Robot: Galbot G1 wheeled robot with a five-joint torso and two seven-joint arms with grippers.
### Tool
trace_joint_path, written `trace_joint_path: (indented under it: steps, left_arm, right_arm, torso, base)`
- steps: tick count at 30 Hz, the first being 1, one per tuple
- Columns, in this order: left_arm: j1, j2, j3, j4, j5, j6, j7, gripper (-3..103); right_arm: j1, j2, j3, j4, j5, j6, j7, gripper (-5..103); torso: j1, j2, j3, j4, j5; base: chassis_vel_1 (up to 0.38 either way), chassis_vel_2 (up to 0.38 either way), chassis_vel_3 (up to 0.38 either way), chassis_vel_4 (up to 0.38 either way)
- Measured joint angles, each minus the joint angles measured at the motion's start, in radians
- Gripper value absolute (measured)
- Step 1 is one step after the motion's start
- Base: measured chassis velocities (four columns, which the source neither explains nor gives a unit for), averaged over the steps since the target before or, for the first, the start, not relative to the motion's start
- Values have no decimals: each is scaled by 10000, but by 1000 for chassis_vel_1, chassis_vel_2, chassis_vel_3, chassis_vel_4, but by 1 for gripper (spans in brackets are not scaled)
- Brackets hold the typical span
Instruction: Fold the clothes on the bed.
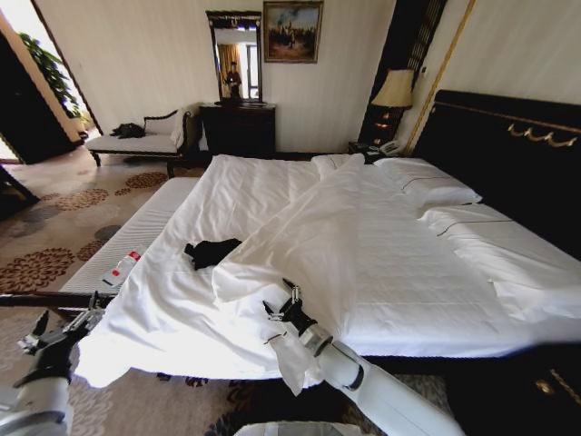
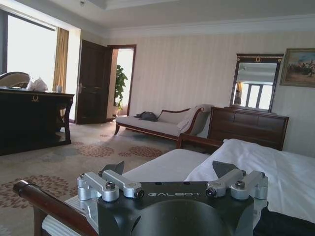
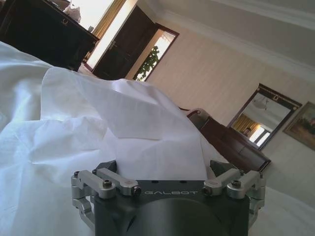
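Note:
The black clothes point(image 1: 213, 252) lie crumpled on the white sheet, on the left side of the bed point(image 1: 227, 195) near its foot. Right beside them is the folded-back edge of the white duvet point(image 1: 363, 245). My right gripper point(image 1: 281, 304) hovers open at the duvet's near corner, to the right of and nearer than the clothes. In the right wrist view, duvet folds point(image 3: 123, 118) rise just beyond the spread right gripper point(image 3: 162, 167). My left gripper point(image 1: 62, 329) is open, low at the bed's left foot corner, holding nothing. The left wrist view shows the left gripper point(image 2: 170, 169) facing the room.
A white-cushioned bench point(image 1: 136, 232) with a dark rail point(image 1: 45, 300) runs along the bed's left side and carries a small red-and-white object point(image 1: 121, 270). Behind stand a chaise point(image 1: 136, 141), a dark dresser point(image 1: 238, 127) and a lamp point(image 1: 393, 91). Patterned carpet lies to the left.

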Motion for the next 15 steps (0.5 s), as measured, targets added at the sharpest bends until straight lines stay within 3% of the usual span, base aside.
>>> trace_joint_path:
  steps: [9, 15]
  left_arm:
    - [14, -54, -23, -44, 35, -4, -2, 100]
    - [-38, -71, 31, -38, 66, -9, -3, 100]
  right_arm:
    - [1298, 527, -1006, -871, -457, -375, 366, 100]
    - [2585, 1160, -1962, -1618, -456, -1510, 1233, 100]
  torso:
    - [0, 0, 0, -1, 1]
    - [0, 0, 1, 0, -1]
  base:
    - [0, 0, 0, 0]
    - [0, 0, 0, 0]
